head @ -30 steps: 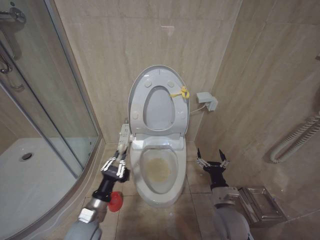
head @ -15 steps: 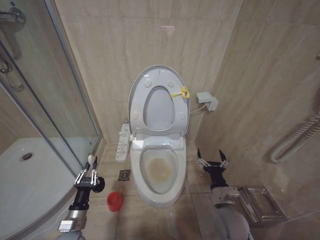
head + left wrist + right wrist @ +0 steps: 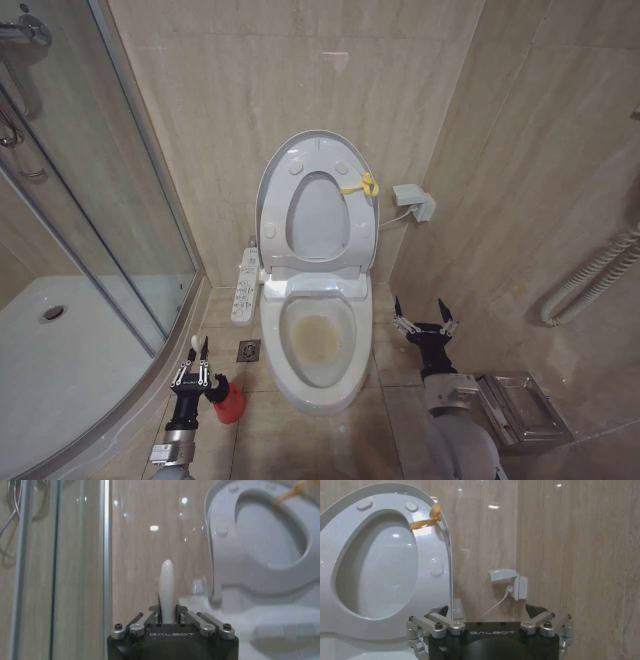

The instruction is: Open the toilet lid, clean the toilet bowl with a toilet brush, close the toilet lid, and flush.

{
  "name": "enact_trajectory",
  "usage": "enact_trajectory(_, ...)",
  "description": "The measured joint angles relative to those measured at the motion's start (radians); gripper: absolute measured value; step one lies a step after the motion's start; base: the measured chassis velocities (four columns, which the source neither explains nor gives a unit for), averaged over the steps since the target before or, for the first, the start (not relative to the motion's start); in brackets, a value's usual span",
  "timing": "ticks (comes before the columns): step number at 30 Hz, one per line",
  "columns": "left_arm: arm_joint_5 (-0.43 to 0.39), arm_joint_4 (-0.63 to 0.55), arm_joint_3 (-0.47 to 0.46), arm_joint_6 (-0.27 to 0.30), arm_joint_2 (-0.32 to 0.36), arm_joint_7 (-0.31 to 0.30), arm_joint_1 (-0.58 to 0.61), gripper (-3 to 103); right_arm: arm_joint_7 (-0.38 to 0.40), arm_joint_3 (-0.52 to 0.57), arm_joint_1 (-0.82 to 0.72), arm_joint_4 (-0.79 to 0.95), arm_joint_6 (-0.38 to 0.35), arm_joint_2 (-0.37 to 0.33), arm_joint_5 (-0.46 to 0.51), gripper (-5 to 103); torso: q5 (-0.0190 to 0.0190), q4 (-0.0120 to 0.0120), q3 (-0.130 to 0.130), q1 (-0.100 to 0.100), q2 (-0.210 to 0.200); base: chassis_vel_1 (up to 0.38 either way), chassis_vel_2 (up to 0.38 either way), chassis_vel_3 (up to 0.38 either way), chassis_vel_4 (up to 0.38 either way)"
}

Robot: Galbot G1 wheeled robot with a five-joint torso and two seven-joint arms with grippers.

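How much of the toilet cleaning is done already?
Done: the toilet lid is up, leaning against the wall. In hand: the left gripper, low beside the toilet, is shut on the toilet brush handle, just above its red holder. The toilet bowl shows brown stains, but scrubbing looks finished. Left: closing the lid and flushing. The right gripper waits open on the other side.

toilet brush point(image 3: 222, 398) left of toilet bowl point(image 3: 318, 352)
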Motion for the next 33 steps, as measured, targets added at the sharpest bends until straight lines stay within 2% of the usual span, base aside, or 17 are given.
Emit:
enact_trajectory(5, -0.025, 0.085, 0.026, 0.000, 0.004, 0.007, -0.058, 19, 0.000, 0.000, 0.000, 0.000, 0.000, 0.000, 0.000, 100, 0.0002, -0.0001, 0.000, 0.000, 0.000, 0.000, 0.000, 0.000, 0.000)
enact_trajectory(8, -0.070, 0.137, 0.052, -0.001, 0.003, 0.026, -0.111, 19, 0.000, 0.000, 0.000, 0.000, 0.000, 0.000, 0.000, 100, 0.0001, -0.0004, 0.000, 0.000, 0.000, 0.000, 0.000, 0.000, 0.000)
enact_trajectory(15, -0.071, 0.238, 0.072, -0.001, -0.001, 0.044, -0.186, 19, 0.000, 0.000, 0.000, 0.000, 0.000, 0.000, 0.000, 100, 0.0001, -0.0003, 0.000, 0.000, 0.000, 0.000, 0.000, 0.000, 0.000)
enact_trajectory(33, -0.071, 0.406, 0.105, 0.001, -0.014, 0.076, -0.253, 19, 0.000, 0.000, 0.000, 0.000, 0.000, 0.000, 0.000, 100, 0.0001, -0.0003, 0.000, 0.000, 0.000, 0.000, 0.000, 0.000, 0.000)
